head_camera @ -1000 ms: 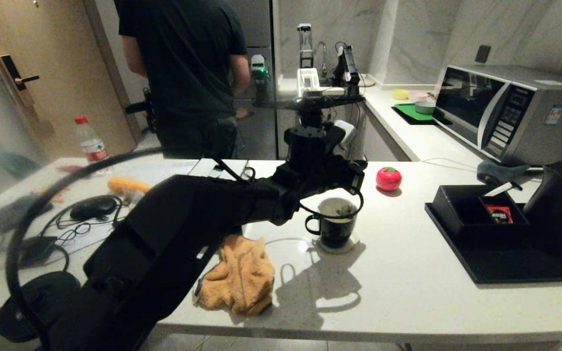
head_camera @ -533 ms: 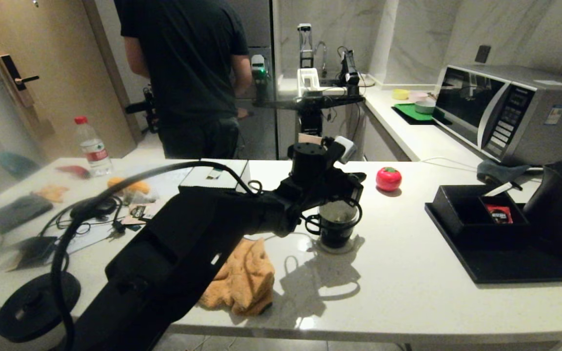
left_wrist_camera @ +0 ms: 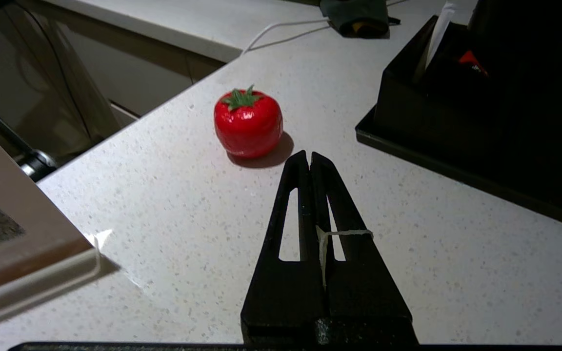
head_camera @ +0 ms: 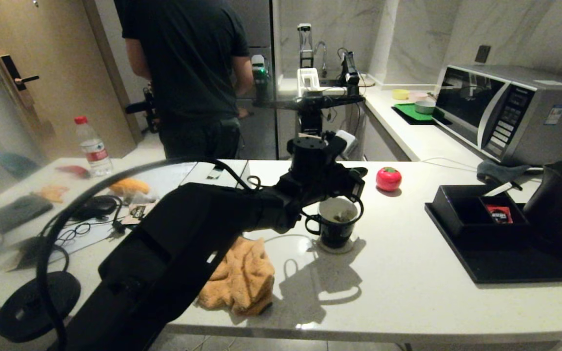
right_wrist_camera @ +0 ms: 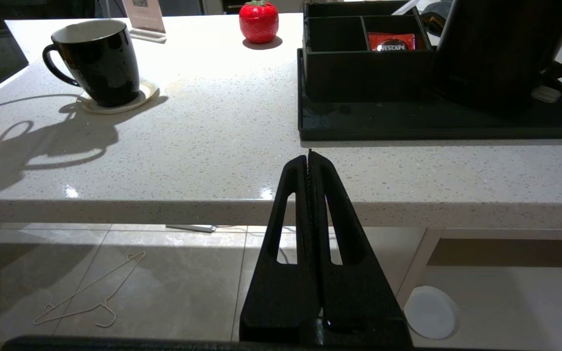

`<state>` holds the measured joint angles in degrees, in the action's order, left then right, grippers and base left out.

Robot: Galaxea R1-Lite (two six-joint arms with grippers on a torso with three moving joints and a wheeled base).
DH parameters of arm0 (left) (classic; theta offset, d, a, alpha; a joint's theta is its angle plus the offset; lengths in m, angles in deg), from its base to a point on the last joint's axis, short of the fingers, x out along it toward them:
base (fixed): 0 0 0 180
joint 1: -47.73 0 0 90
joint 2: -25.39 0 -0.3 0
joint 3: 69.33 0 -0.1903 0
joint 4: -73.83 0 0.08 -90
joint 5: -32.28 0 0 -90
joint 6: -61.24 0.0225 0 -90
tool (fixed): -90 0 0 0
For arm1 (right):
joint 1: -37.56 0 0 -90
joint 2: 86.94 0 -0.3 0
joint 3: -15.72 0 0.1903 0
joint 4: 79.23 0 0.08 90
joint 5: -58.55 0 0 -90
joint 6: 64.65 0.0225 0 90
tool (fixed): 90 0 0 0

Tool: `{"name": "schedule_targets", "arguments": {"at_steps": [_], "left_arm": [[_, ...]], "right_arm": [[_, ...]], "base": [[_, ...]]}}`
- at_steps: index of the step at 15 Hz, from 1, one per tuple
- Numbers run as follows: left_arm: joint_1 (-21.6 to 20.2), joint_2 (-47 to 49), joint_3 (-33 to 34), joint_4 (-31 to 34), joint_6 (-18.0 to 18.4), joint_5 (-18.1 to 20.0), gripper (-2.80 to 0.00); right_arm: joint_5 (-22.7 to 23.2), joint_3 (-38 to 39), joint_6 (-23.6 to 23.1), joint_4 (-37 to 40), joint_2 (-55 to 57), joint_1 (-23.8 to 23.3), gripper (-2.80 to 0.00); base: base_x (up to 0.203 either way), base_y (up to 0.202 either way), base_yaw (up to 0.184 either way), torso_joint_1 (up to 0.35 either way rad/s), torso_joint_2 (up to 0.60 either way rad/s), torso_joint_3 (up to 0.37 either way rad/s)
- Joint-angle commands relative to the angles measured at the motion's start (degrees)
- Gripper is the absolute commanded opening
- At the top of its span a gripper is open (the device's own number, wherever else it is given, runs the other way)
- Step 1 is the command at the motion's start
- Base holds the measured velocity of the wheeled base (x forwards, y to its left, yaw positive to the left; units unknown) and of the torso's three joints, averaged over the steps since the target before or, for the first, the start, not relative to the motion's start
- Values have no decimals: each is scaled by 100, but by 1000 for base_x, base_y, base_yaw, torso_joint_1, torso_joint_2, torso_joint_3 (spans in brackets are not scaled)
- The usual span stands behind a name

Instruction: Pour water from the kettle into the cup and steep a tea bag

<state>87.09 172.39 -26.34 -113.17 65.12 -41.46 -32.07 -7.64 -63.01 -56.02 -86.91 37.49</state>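
Note:
The black cup point(head_camera: 335, 225) with its white inside stands on a pale coaster mid-counter, also in the right wrist view point(right_wrist_camera: 94, 62). The beige tea bag point(head_camera: 343, 216) lies inside it; I cannot make out the water around it. My left gripper point(head_camera: 356, 174) hovers just above the cup's rim, shut point(left_wrist_camera: 309, 155) on the tea bag's white string point(left_wrist_camera: 344, 232), which loops over one finger. The black kettle point(head_camera: 561, 204) stands on the tray at far right point(right_wrist_camera: 495, 48). Parked above counter height by the front edge, my right gripper point(right_wrist_camera: 309, 156) is shut and holds nothing.
A red tomato-shaped object point(head_camera: 388, 178) sits beyond the cup. The black tray point(head_camera: 505, 265) holds a compartment box with a red sachet point(head_camera: 499, 213). An orange cloth point(head_camera: 239, 275) lies left of the cup, a black disc point(head_camera: 37, 304) with cord at front left. A person point(head_camera: 188, 73) stands behind the counter.
The left gripper dipped toward the cup half a second ago and has since lifted a little, still shut on the string. The right arm has not moved.

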Motion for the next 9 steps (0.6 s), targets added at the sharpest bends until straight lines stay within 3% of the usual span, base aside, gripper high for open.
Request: {"name": "schedule_targets", "arguments": {"at_steps": [1,9], "left_arm": [[2,-250,0,-5,25,0,-280],[-50,-615,0,-4,34,-18,-280]], "right_arm": [[1,0,2,-2,-2,-1,-280],[1,0,2,-2,-2,-1,-280]], "base": [[0,0,0,0,0,0],[0,0,0,0,0,0]]}}
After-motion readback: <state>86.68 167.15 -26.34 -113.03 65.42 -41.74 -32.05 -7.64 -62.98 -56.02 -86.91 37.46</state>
